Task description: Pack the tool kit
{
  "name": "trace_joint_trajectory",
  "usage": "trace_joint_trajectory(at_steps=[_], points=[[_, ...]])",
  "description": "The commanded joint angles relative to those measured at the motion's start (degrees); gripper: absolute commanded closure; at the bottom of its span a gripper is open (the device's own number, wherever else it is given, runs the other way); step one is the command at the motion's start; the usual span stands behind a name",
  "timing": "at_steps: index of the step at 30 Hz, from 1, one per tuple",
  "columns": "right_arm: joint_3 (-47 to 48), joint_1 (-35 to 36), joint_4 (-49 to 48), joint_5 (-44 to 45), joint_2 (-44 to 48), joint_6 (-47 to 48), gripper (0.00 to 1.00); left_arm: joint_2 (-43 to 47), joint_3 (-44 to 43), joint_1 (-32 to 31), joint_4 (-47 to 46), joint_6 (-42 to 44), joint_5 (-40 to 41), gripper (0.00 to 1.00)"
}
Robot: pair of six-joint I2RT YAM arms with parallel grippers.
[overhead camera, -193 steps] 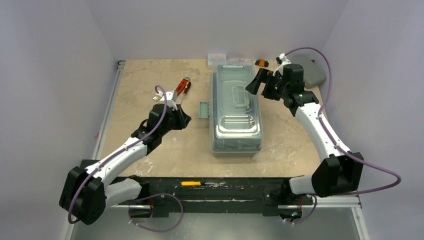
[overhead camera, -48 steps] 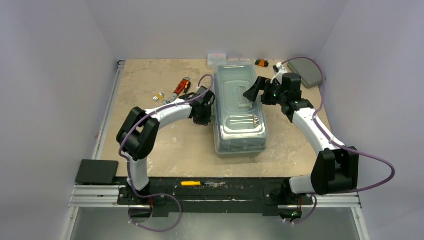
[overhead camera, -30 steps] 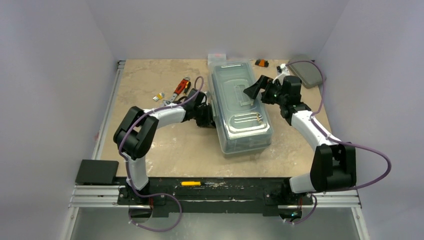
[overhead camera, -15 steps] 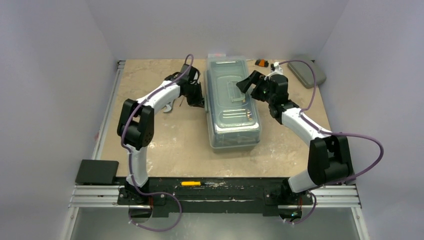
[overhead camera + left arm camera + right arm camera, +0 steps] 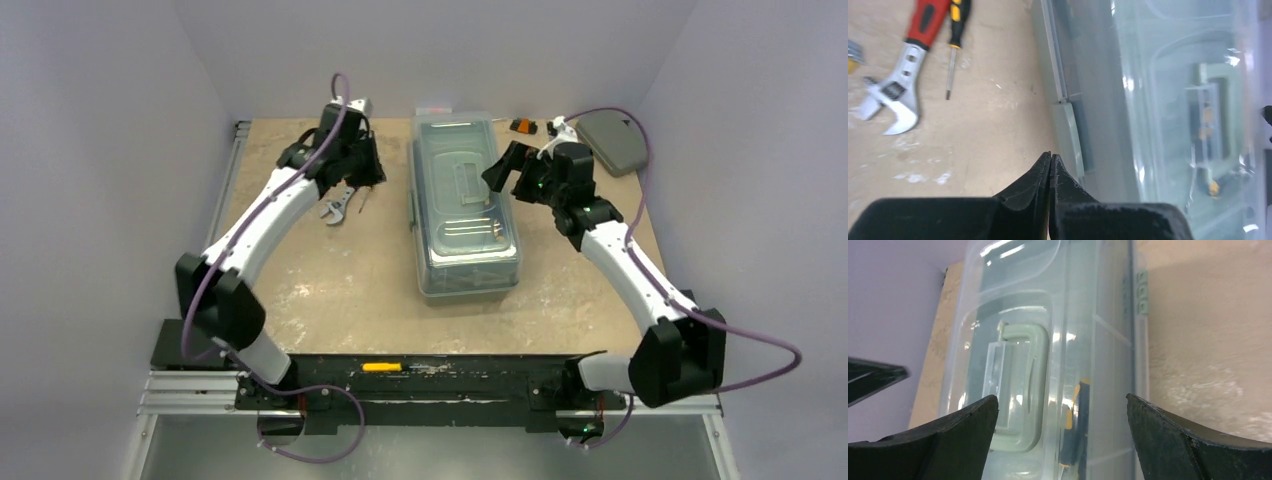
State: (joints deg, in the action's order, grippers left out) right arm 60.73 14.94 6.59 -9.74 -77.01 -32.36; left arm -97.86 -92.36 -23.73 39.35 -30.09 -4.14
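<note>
L arm (image 5: pixel 270 200) outstretched, R fingers (image 5: pixel 1173 440) wide over toolbox (image 5: pixel 467 262)

The table (image 5: pixel 310 275) carries a toolbox (image 5: pixel 465 215), wrench (image 5: pixel 904 67), screwdriver (image 5: pixel 952 50) and grey pad (image 5: pixel 612 140).

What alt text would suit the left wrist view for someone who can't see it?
The left end effector, shut, has its tip close to the side latch of a closed green toolbox with a see-through lid. A red-handled wrench and a small screwdriver lie on the table beside the box.
</note>
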Motion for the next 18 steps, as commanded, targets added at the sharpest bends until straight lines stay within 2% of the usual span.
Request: trace_joint_trajectory(at_steps=[1,4,6,7,9,10,13,16,18], points=[[3.7,-1.5,6.6,7.6,8.3,8.5,0.01,13.8,5.6,0.1,0.5,2.2,10.7,0.99],[0.2,-1.5,6.2,16.5,14.2,10.6,0.01,23.2,13.6,0.0,-3.0,1.3,15.9,0.94],[-3.9,-1.6,4.5,23.7,18.8,12.0,0.01,29.3,19.5,0.1,-5.6,0.8,19.3,0.86],[-6.5,-1.6,3.2,26.3,21.0,13.5,0.01,32.3,22.8,0.1,-7.1,0.9,20.8,0.68],[-13.5,-1.6,-3.7,28.7,26.2,18.7,0.01,38.0,29.3,0.1,-10.3,1.0,24.4,0.27],[-17.2,-1.6,-6.9,29.7,28.3,21.0,0.01,41.7,33.7,0.1,-11.9,0.9,26.3,0.15],[-28.3,-1.6,-17.4,29.2,33.9,25.5,0.01,48.0,42.3,0.0,-16.4,0.8,32.8,0.03],[-37.0,-1.6,-26.0,27.5,37.6,26.0,0.01,51.4,49.2,-0.1,-23.2,4.1,38.3,0.01],[-42.8,-1.6,-31.2,27.1,38.7,27.5,0.01,53.3,56.1,0.0,-32.2,12.0,37.8,0.01]])
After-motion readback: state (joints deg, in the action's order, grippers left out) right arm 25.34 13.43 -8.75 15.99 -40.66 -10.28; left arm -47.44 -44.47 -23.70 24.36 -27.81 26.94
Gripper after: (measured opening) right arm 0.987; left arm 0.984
